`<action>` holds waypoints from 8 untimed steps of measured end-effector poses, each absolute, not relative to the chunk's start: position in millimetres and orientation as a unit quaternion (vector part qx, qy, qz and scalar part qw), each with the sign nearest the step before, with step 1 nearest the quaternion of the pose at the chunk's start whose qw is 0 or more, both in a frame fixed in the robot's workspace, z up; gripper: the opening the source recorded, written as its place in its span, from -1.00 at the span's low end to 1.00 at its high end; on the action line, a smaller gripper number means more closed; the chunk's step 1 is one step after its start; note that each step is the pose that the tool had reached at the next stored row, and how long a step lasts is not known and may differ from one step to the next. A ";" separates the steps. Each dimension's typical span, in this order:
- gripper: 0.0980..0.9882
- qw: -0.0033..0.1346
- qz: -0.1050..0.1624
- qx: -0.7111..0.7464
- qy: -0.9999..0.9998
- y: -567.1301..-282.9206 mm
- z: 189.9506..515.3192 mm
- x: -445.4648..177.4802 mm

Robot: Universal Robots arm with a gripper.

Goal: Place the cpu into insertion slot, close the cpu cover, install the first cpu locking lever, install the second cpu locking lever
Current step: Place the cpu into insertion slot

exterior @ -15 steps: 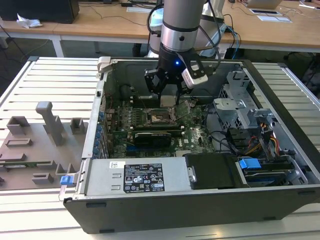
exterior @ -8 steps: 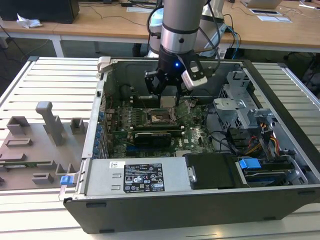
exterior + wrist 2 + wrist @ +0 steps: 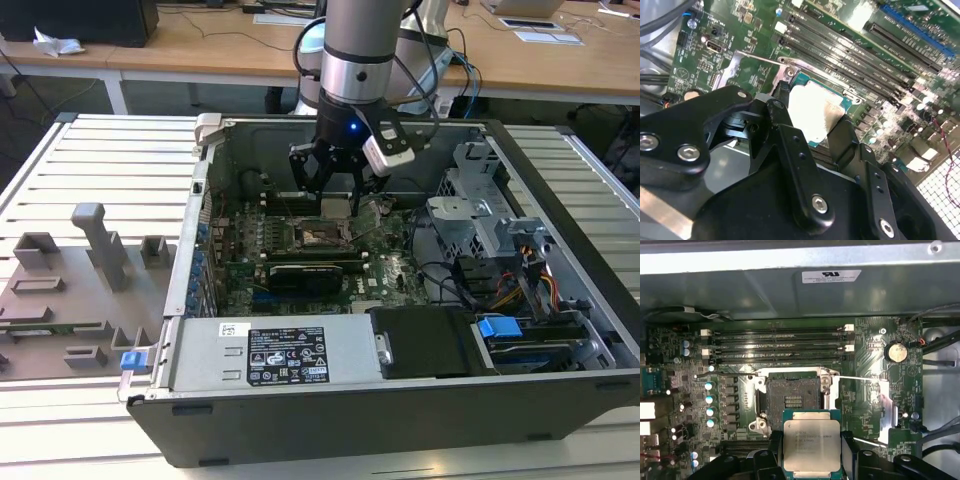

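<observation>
1. silver metal power supply box (image 3: 200, 362), exterior view: a black rectangular rating label (image 3: 290, 357) stands on its top face. it bears white print and rows of small approval marks, too small to read. a small white barcode sticker (image 3: 234, 329) lies just beside the label, on the exterior view's left.
2. grey sheet-metal case wall (image 3: 740, 295), first wrist view: a white rectangular sticker (image 3: 831, 276) carries a dark mark and fine print, not legible.
3. flat square cpu (image 3: 811, 452) with pale silver metal top: several lines of dark print near one edge, not legible.
4. green circuit board (image 3: 865, 390): tiny white silkscreen markings, unreadable.
</observation>
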State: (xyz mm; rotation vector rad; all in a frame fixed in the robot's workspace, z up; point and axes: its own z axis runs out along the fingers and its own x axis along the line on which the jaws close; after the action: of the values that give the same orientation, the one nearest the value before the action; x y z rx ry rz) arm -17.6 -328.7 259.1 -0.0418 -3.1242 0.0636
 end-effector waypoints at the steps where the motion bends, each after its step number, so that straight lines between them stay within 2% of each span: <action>1: 0.00 0.008 0.020 -0.013 -1.000 -328.4 258.5 -17.5; 8: 0.00 0.008 0.020 -0.013 -1.000 -327.5 257.4 -17.6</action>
State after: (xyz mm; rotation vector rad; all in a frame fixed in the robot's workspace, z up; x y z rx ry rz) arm -17.6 -327.5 257.4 -0.0421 -3.1241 0.0638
